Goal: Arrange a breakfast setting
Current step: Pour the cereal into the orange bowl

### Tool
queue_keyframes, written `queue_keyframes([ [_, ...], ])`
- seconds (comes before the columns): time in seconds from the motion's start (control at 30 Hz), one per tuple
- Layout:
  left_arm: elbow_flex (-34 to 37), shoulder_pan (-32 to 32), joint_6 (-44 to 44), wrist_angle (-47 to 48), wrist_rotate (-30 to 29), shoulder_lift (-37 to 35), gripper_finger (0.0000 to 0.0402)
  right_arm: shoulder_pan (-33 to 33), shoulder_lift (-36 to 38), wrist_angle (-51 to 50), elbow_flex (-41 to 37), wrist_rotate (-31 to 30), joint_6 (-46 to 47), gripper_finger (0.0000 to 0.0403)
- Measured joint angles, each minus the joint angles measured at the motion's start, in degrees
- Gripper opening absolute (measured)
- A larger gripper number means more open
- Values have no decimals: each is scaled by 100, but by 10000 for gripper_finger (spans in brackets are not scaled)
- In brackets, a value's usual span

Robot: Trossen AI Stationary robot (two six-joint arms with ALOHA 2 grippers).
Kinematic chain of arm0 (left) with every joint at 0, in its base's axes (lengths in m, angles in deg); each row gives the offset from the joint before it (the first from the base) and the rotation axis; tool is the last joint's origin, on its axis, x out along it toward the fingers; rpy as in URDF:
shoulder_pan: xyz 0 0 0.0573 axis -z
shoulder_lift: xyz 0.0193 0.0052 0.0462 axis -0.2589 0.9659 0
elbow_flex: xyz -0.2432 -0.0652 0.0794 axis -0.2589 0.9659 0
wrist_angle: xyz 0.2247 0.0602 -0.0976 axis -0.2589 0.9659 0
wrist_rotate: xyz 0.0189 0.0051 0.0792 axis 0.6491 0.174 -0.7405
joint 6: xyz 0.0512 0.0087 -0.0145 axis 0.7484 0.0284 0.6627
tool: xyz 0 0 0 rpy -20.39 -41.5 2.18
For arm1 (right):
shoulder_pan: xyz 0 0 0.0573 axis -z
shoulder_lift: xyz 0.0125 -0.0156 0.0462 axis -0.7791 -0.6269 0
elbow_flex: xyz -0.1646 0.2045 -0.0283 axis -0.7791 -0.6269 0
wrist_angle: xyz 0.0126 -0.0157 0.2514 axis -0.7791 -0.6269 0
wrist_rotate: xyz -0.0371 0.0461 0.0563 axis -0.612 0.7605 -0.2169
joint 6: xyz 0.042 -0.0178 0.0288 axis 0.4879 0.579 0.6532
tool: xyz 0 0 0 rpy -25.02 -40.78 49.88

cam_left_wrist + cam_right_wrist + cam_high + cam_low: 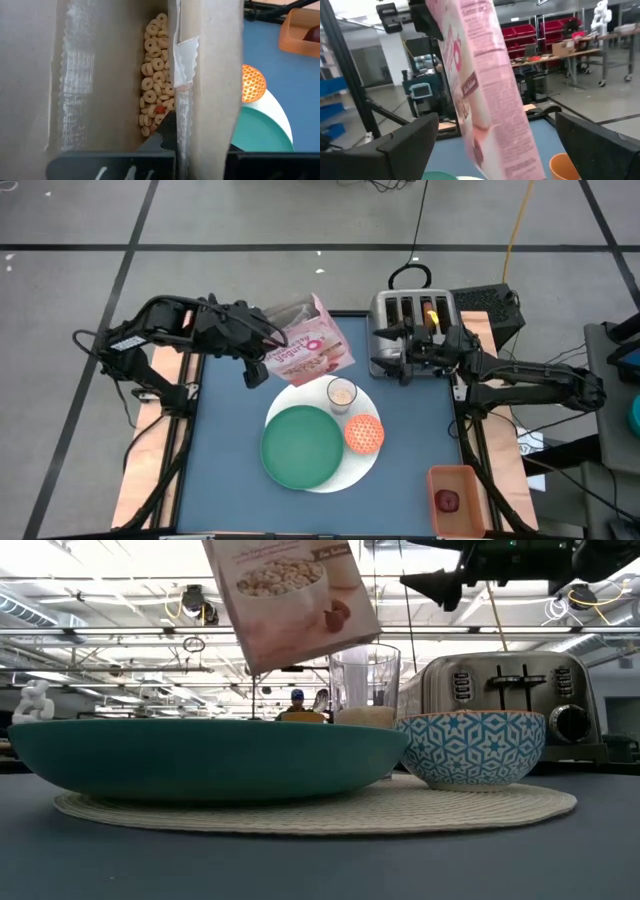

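Cereal is the step in hand: the left claw is closed on the pink cereal box and holds it tilted in the air at the far side of the table, its open top facing up and away from the setting. The left wrist view looks down into the box at ring-shaped cereal lying inside the liner. The white round disc carries the green plate, the orange-pink patterned bowl and the small milky glass, all close together. The next move, as a judgement, calls for carrying the box mouth over the bowl and tipping further without knocking the glass just beside it. The right claw hangs over the silver toaster with its fingers spread wide, holding nothing. A dark red fruit sits in an orange tray at the table's near right corner. Print on the box is visible, and the word 'yogurt' can be read.
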Motion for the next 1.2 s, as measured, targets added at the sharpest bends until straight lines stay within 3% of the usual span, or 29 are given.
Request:
queue_keyframes([
  [0.43, 0, 185, 102, -197, -3, -14, 3, 1049, -125, 49, 0, 1358, 516, 393],
  [0.67, 0, 180, 268, -569, -72, -14, 3, 1374, -133, 59, 0, 1366, 515, 393],
  [1.2, 0, 174, 716, -1118, -117, -17, 3, 1381, -54, 257, 0, 957, 447, 393],
])
